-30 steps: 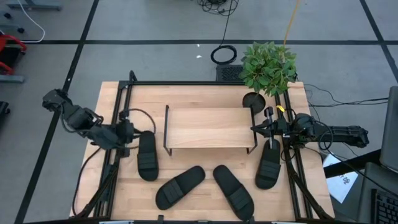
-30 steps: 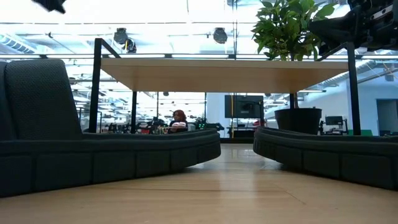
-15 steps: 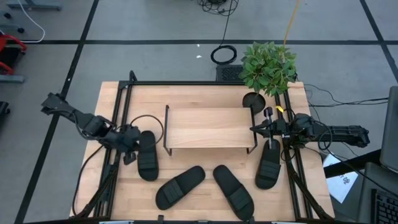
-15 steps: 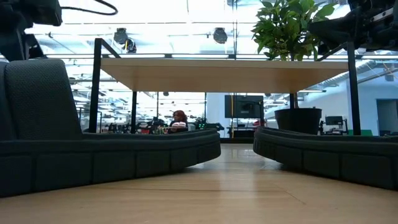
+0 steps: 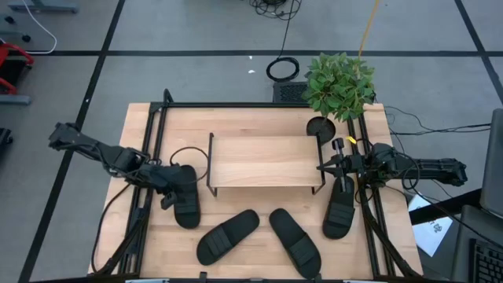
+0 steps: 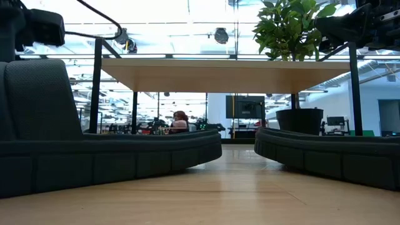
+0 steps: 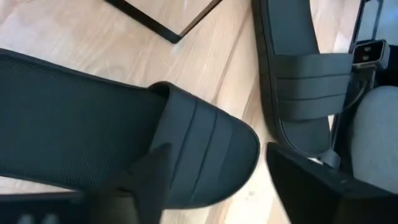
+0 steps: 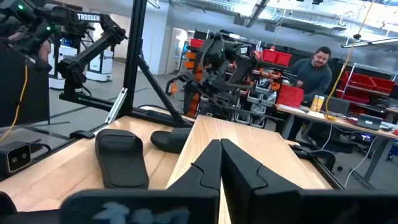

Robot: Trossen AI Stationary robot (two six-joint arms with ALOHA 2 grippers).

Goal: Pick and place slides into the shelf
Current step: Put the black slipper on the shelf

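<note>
— Where are the arms? 
— Left gripper (image 5: 171, 189), fingers apart, over the leftmost slide (image 5: 187, 206) beside the shelf (image 5: 263, 161). 
— And the other? 
— Right gripper (image 5: 330, 165), fingers together, at the shelf's right edge.

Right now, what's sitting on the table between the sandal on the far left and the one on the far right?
In the high view, two more slides lie between the left slide and the right slide: one angled left of centre, another beside it, both in front of the shelf.

The shelf (image 5: 263, 160) top lies bare; a potted plant (image 5: 338, 85) crowds its right end.
</note>
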